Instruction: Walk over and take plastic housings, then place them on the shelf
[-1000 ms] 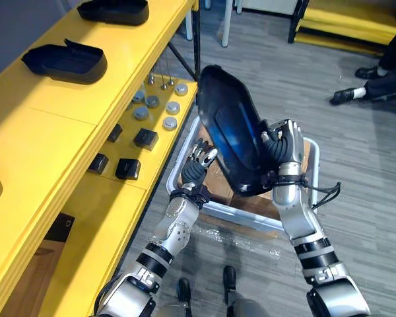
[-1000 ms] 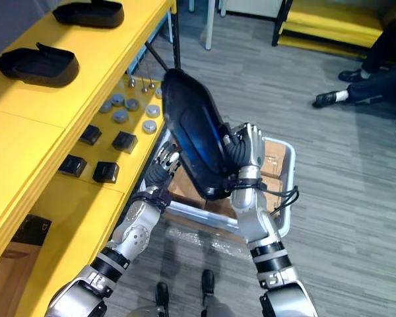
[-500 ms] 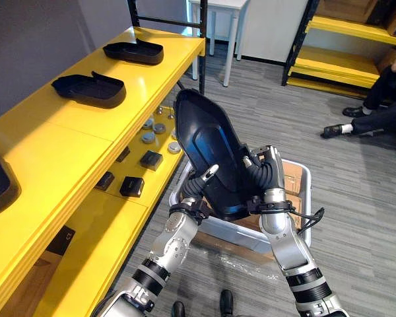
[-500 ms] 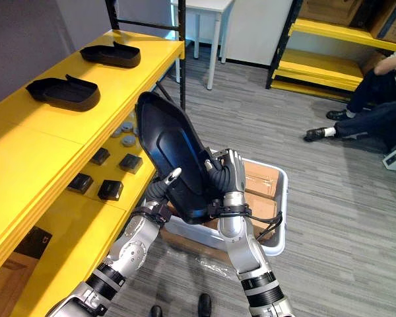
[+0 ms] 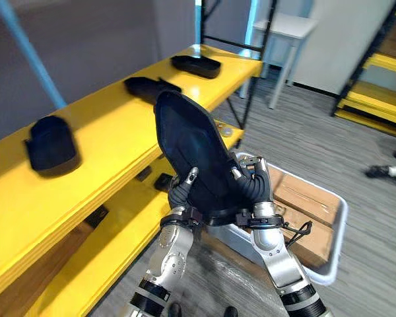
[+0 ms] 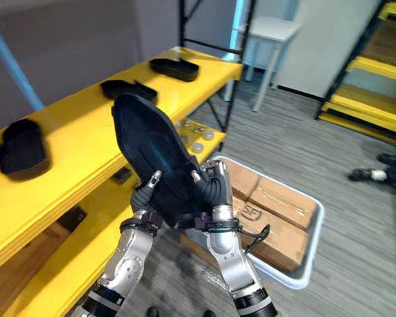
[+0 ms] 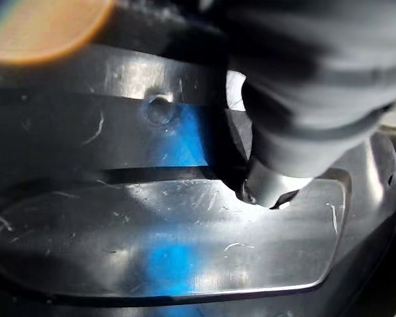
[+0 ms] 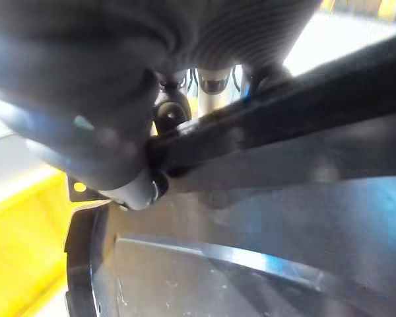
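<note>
Carrying stage: left hand [image 5: 179, 195] and right hand [image 5: 253, 190] are gripping the black plastic housing [image 5: 191, 152] by its lower end with curled fingers, holding it tilted beside the yellow shelf [image 5: 105, 142] — next, I'd say, swinging it over bare board and lowering.
</note>
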Motion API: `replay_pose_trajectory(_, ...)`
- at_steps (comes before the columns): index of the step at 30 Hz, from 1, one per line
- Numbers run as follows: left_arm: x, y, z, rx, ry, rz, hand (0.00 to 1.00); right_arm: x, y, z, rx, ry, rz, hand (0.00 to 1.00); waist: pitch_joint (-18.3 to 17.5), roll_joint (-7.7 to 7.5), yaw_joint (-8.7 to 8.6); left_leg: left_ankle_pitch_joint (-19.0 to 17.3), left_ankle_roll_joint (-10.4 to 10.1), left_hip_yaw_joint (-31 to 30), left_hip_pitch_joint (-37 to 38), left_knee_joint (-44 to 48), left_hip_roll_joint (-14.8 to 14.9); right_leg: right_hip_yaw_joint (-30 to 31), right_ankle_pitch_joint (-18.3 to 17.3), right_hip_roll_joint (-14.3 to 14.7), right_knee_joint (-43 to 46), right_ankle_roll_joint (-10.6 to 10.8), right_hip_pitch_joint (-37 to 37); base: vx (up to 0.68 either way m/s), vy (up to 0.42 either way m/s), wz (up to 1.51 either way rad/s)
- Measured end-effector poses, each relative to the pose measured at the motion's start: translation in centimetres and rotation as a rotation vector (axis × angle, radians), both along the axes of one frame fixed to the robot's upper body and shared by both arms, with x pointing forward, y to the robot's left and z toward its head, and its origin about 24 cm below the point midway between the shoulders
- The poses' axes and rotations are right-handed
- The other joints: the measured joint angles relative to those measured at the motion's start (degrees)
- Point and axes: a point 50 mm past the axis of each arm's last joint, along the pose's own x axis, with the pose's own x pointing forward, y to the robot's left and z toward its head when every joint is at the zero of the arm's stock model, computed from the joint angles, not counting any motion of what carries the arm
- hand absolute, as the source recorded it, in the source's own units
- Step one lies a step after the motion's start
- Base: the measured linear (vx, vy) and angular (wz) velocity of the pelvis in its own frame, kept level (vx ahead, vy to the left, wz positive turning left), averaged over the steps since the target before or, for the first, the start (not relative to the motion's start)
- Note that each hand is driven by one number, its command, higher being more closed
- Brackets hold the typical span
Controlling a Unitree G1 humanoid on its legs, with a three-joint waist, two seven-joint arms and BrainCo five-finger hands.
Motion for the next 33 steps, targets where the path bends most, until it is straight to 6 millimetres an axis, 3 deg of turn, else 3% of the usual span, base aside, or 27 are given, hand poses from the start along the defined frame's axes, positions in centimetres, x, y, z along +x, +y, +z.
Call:
replay_pose_trajectory(1,-0.3,0.4,0.3,0.016,-0.021,0.017,1.0,-0.1,0.2,0.1,0.014,-0.009,0.019,0.0,-0.12,0.22,0.17,-0.05,-0.01,4.96,-0.03,0.29,1.3,-1.52,-0.36,-0.5,-0.06,0.49,0.07,0.05,0.032,0.77)
replay_pose_trajectory(3,-0.7,1.0,0.8,0.043,-0.053,0.047,1.0,-0.2,0.6,0.2,0.055,-0.004,0.063,0.0,-0.19,0.37,0.72,-0.02,-0.06,6.39,0.04,-0.75,1.0,-2.32,-0.5,-1.16,-0.02,0.75,-0.05,0.06,0.051,0.4)
replay_pose_trajectory(7,-1.8,2.4,1.8,0.174,-0.128,0.129,1.0,-0.7,1.2,-0.2,0.149,0.037,0.157,0.0,-0.69,0.81,1.49,2.38,0.21,5.87,2.91,-6.29,-3.0,-3.53,-1.59,-4.15,2.16,2.5,0.41,0.13,0.101,0.19)
replay_pose_trajectory(10,-2.1,3.0,2.6,0.308,-0.177,0.195,1.0,-1.1,1.2,-1.2,0.199,0.081,0.178,0.0,-0.77,0.88,1.12,2.61,0.95,4.29,6.99,-9.59,-6.1,-4.87,-9.99,-10.76,20.26,3.51,-3.23,0.21,0.178,0.33)
replay_pose_trajectory(11,-2.2,3.4,2.9,0.407,-0.193,0.249,1.0,-1.1,1.2,-2.0,0.187,0.114,0.186,0.0,-0.74,0.86,1.23,3.07,1.54,2.67,9.03,-9.83,-7.53,-3.76,-11.98,-15.03,32.66,2.83,-6.11,0.18,0.163,0.31)
replay_pose_trajectory(12,-2.3,3.4,3.0,0.445,-0.204,0.264,1.0,-1.1,1.0,-2.3,0.186,0.127,0.183,0.0,-0.69,0.81,1.2,3.26,2.08,1.64,9.86,-9.94,-7.93,-2.08,-11.82,-16.13,37.06,2.6,-7.31,0.21,0.152,0.66)
replay_pose_trajectory(13,-2.4,3.3,3.4,0.517,-0.235,0.282,1.0,-1.2,0.7,-2.8,0.192,0.15,0.172,0.0,-0.52,0.96,0.36,3.22,2.18,-1.21,11.32,-10.42,-8.22,2.1,-11.21,-16.91,43.96,0.55,-9.95,0.13,0.028,0.82)
replay_pose_trajectory(14,-2.5,3.3,3.6,0.544,-0.25,0.29,1.0,-1.3,0.5,-3.1,0.196,0.161,0.165,0.0,-0.56,1.13,-0.35,3.2,2.18,-3.06,11.28,-10.44,-7.94,4.01,-12.81,-15.97,44.51,0.92,-10.22,0.17,-0.051,1.26)
replay_pose_trajectory(16,-2.6,4.1,4.5,0.616,-0.284,0.394,1.0,-1.4,0.0,-3.7,0.198,0.179,0.153,0.0,-0.04,1.29,-1.44,3.06,1.89,-9.12,10.89,-10.5,-6.68,12.78,-16.05,-9.72,37.25,0.95,-11.99,0.16,-0.165,1.3)
replay_pose_trajectory(18,-2.6,4.6,4.7,0.675,-0.29,0.457,1.0,-1.6,-0.9,-4.2,0.199,0.192,0.125,0.0,0.19,1.43,-1.81,2.68,1.1,-13.4,10.85,-10.24,-6.33,20.31,-15.91,-6.27,30.6,1.34,-13.03,0.16,-0.262,1.31)
replay_pose_trajectory(20,-2.7,5.1,4.9,0.71,-0.293,0.505,1.0,-1.6,-2.3,-4.6,0.208,0.201,0.067,0.0,0.55,0.59,-1.92,1.94,-1.11,-17.46,10.73,-8.68,-6.43,26.61,-13.9,-4.59,23.23,1.36,-12.68,0.2,-0.357,1.38)
replay_pose_trajectory(21,-2.7,5.4,4.9,0.75,-0.299,0.526,1.0,-1.8,-3.6,-4.9,0.216,0.209,0.012,0.0,1.27,-0.56,-2.07,1.03,-3.16,-20.37,10.57,-7.42,-7.61,28.52,-7.6,-5.26,19.81,6.24,-10.68,0.24,-0.382,1.23)
replay_pose_trajectory(22,-3.1,5.3,4.4,0.747,-0.275,0.541,1.0,-2.2,-5.3,-5.5,0.195,0.227,-0.039,0.0,1.34,1.37,-1.26,0.84,-3.47,-21.38,10.64,-7.3,-5.78,25.6,-8.12,-4.26,19.14,5.08,-9.22,0.22,-0.28,1.1)
replay_pose_trajectory(25,-3.7,5.3,4.6,0.779,-0.283,0.576,1.0,-2.7,-7.7,-5.3,0.204,0.214,-0.113,0.0,0.63,3.98,-0.89,1.89,-5.51,-22.43,9.14,-7.96,-2.34,21.33,-7.38,-1.6,15.73,3.95,-7.32,0.21,-0.22,0.58)
replay_pose_trajectory(27,-3.9,5.6,4.6,0.779,-0.269,0.602,1.0,-3.5,-8.4,-4.9,0.225,0.195,-0.137,0.0,0.75,3.94,-0.93,2.13,-5.94,-24.09,8.89,-8.13,-1.08,18.43,-7.36,-0.53,14.14,3.85,-5.25,0.13,-0.136,0.57)
replay_pose_trajectory(31,-4.9,7.0,4.0,0.79,-0.223,0.66,1.0,-4.8,-8.9,-5.1,0.305,0.202,-0.14,0.0,0.86,3.83,-0.72,2.71,-6.74,-29.0,7.18,-7.94,-1.84,12.36,-8.13,-1.13,12.16,2.88,-2.3,0.07,-0.024,0.81)
replay_pose_trajectory(33,-5.3,8.1,3.7,0.788,-0.183,0.726,1.0,-5.3,-8.6,-5.7,0.351,0.229,-0.146,0.0,1.34,3.23,0.29,5.62,-5.12,-26.43,5.38,-8.84,-3.41,7.87,-8.91,-2.97,11.51,3.14,-0.98,-0.02,0.068,1.18)
